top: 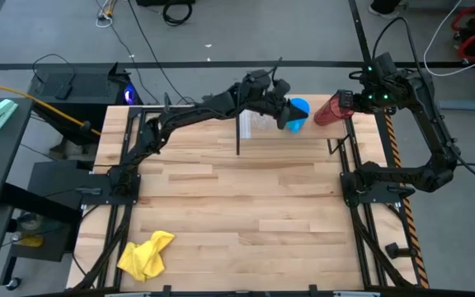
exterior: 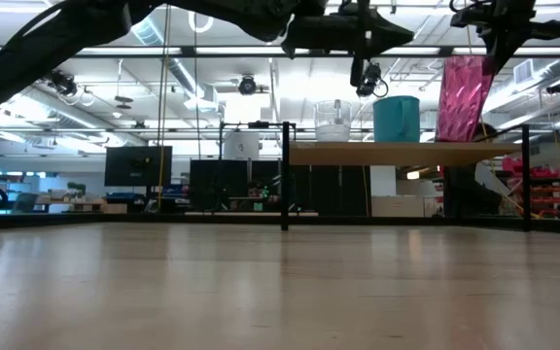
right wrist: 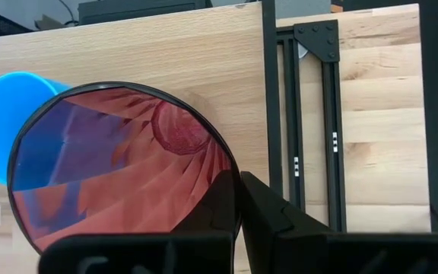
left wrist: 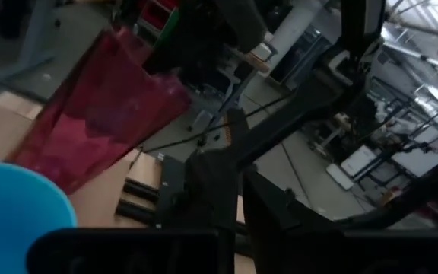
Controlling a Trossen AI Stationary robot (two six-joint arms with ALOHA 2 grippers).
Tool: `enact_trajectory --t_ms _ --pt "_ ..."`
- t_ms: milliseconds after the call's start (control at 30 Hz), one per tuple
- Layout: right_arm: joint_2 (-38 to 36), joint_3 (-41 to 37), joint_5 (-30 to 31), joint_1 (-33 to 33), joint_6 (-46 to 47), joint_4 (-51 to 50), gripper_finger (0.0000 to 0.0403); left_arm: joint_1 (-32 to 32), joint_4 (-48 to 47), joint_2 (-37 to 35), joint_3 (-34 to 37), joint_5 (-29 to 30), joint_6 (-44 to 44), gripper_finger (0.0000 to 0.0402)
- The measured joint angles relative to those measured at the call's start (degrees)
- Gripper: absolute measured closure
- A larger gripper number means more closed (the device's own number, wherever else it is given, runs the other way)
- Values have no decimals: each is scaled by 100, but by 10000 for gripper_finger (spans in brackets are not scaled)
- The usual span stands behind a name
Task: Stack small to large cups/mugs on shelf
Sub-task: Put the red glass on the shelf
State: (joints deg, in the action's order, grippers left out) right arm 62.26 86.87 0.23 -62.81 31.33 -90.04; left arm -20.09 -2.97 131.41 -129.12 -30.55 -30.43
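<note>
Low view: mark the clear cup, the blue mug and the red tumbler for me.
clear cup (exterior: 333,122), low view, on its side wall above the shelf board.
blue mug (exterior: 397,119), low view, middle of its body.
red tumbler (exterior: 463,97), low view, middle of its faceted side.

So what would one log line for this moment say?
shelf: clear cup, blue mug | right end effector: grips red tumbler | left end effector: over mug

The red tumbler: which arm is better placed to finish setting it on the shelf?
Right. Its pincer grips the red tumbler's rim, above the shelf beside the blue mug.
</note>
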Motion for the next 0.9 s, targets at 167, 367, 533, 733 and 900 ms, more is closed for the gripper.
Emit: enact_trajectory --t_ms 167,367,533,733,900 --pt "0 -2 0 0 5 0 391 380 73 0 0 977 1243 374" --pt "0 -2 7 0 46 0 391 880 414 3 0 2649 2407 381" --pt "0 -2 27 0 58 0 392 957 989 373 1 3131 2253 383" --pt "0 -4 20 0 59 2 393 933 1230 678 2 3089 1842 377" --pt "0 -4 17 0 24 3 393 944 1344 776 -9 3076 1901 382"
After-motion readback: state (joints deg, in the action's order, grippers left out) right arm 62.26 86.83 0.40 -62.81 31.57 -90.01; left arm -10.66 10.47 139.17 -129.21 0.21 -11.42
